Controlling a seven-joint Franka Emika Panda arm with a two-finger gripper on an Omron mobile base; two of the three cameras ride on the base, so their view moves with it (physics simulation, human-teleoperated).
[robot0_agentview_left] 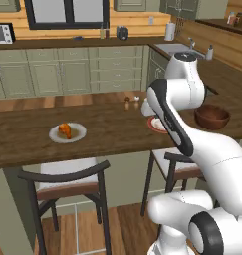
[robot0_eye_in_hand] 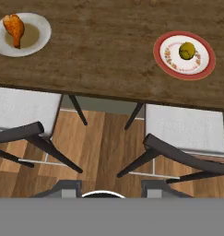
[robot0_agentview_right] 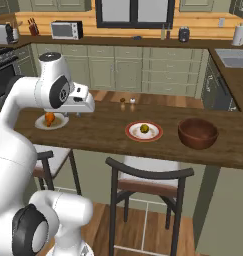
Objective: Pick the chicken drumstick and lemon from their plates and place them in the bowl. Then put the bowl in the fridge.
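Dark wooden counter (robot0_agentview_right: pixel 103 131) runs across the middle of both base views, with pale green cabinets (robot0_agentview_right: pixel 118 67) along the far wall and a wood-plank floor below. Two dark-framed stools with pale seats sit tucked against the near edge; one stool (robot0_agentview_right: pixel 148 182) is at lower centre of the right base view.

On the counter: a plain white plate (robot0_agentview_left: pixel 67 133) at left centre of the left base view carries the chicken drumstick (robot0_agentview_left: pixel 65 130). A red-rimmed plate (robot0_agentview_right: pixel 144 131) at centre of the right base view carries the lemon (robot0_agentview_right: pixel 144 129). The bowl (robot0_agentview_right: pixel 198 133) stands on the counter just right of that plate, apart from it, and looks empty. Two small shakers (robot0_agentview_right: pixel 127 103) stand further back on the counter.

Right base view adds: a microwave (robot0_agentview_right: pixel 66 29) and a toaster (robot0_agentview_right: pixel 2 34) on the back counter at upper left, a window (robot0_agentview_right: pixel 135 12) at top centre, and a paper towel roll (robot0_agentview_right: pixel 239 35) at upper right. Left base view adds a sink (robot0_agentview_left: pixel 177 48) with tap at upper right; there the arm covers most of the red-rimmed plate.

Hand view looks straight down over the counter edge: drumstick plate at upper left, lemon plate at upper right, both stools and floor below. The gripper (robot0_eye_in_hand: pixel 102 185) shows as two dark finger tips (robot0_eye_in_hand: pixel 65 186) at the bottom edge, standing apart with nothing between them, above the floor between the stools.
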